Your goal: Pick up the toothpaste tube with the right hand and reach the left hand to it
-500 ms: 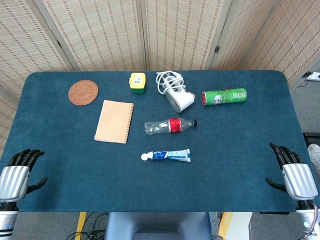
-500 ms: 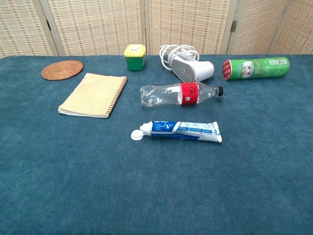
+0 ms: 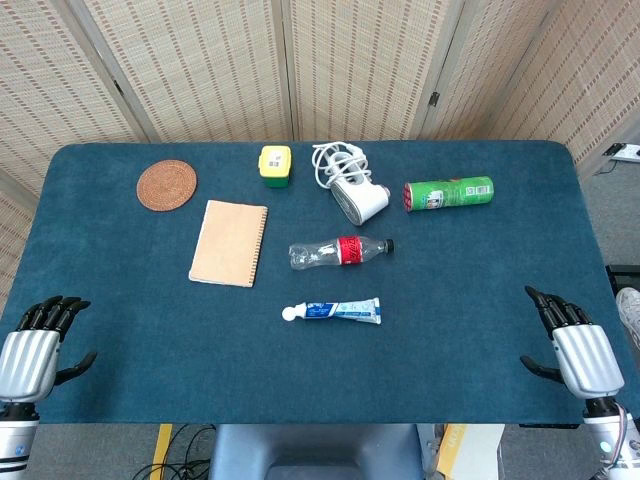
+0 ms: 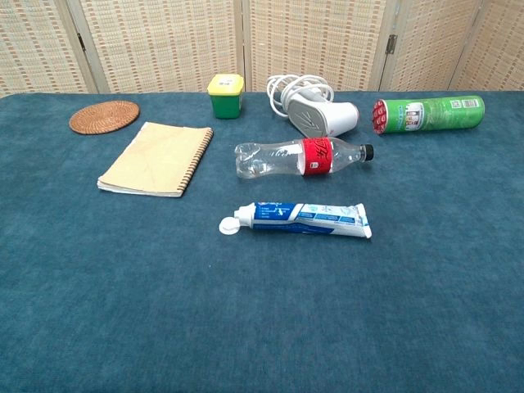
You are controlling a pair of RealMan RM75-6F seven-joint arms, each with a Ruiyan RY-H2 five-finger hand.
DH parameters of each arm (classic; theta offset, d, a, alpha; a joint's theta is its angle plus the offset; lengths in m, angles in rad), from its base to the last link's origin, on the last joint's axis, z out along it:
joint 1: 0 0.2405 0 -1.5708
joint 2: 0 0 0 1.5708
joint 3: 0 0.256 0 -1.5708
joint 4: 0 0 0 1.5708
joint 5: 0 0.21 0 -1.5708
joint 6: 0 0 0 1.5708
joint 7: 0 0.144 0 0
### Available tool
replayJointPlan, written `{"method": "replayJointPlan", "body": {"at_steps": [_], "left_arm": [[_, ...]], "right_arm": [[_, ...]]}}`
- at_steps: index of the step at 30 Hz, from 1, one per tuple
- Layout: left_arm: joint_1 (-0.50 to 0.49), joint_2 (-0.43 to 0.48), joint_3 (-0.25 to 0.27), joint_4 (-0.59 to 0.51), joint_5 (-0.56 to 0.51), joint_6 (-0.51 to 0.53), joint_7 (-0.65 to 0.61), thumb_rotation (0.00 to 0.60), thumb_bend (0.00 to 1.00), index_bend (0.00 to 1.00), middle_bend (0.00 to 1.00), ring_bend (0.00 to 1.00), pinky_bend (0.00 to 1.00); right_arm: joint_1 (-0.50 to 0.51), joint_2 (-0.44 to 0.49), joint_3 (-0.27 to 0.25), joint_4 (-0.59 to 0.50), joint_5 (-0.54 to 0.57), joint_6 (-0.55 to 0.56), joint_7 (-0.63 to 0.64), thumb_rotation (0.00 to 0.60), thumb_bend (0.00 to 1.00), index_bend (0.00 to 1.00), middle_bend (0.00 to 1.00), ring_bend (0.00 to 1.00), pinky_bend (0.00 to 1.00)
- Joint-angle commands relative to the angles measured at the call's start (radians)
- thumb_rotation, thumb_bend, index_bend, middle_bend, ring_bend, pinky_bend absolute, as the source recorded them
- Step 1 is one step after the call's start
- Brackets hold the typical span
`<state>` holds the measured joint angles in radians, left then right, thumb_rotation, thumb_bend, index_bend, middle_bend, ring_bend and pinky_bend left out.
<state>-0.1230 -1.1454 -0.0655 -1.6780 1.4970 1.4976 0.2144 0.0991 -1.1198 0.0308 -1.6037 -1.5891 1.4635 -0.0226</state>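
Head view: my right hand (image 3: pixel 576 345) sits at the lower right table (image 3: pixel 470 380) edge, my left hand (image 3: pixel 35 345) at the lower left; both are empty, fingers apart. The toothpaste tube (image 3: pixel 335 311) lies flat at centre frame, white cap pointing left, with bare blue cloth between it and either hand. I can't read its blue label. Just above it lies a red-labelled bottle (image 3: pixel 340 252).

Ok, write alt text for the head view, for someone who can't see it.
A toothpaste tube lies untouched near the middle of a blue table, cap to the left, with the robot's left hand and right hand empty at the near corners. Behind it lie a plastic bottle, a notebook and a green can.
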Motion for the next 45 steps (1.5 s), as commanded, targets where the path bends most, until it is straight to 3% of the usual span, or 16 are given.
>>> {"method": "replayJointPlan", "body": {"at_steps": [1,12,18,31,45], "left_arm": [[-0.001,0.004,0.0,-0.005,0.0,-0.001,0.005,0.6,0.22,0.25,0.26,0.19,0.22],[0.004,0.024,0.005,-0.031,0.004,0.005,0.008,0.6,0.22,0.25,0.26,0.19,0.22],[0.004,0.029,0.007,-0.034,0.006,0.003,0.007,0.6,0.22,0.25,0.26,0.19,0.22],[0.005,0.041,0.009,-0.042,0.003,-0.003,-0.003,0.6,0.22,0.26,0.26,0.19,0.22],[0.003,0.048,0.008,-0.035,-0.003,-0.009,-0.016,0.6,0.22,0.26,0.26,0.19,0.22]], "right_arm": [[0.029,0.0,0.004,-0.015,-0.011,-0.033,-0.003,0.6,0.16,0.04,0.24,0.19,0.26],[0.208,-0.03,0.055,-0.088,-0.036,-0.231,-0.064,0.6,0.17,0.19,0.32,0.25,0.34],[0.334,-0.087,0.098,-0.109,0.036,-0.404,-0.104,0.6,0.16,0.22,0.33,0.26,0.36],[0.553,-0.339,0.184,0.038,0.255,-0.613,-0.239,0.6,0.14,0.25,0.34,0.28,0.36],[0.681,-0.538,0.183,0.223,0.357,-0.668,-0.327,0.6,0.22,0.32,0.37,0.31,0.38]]}}
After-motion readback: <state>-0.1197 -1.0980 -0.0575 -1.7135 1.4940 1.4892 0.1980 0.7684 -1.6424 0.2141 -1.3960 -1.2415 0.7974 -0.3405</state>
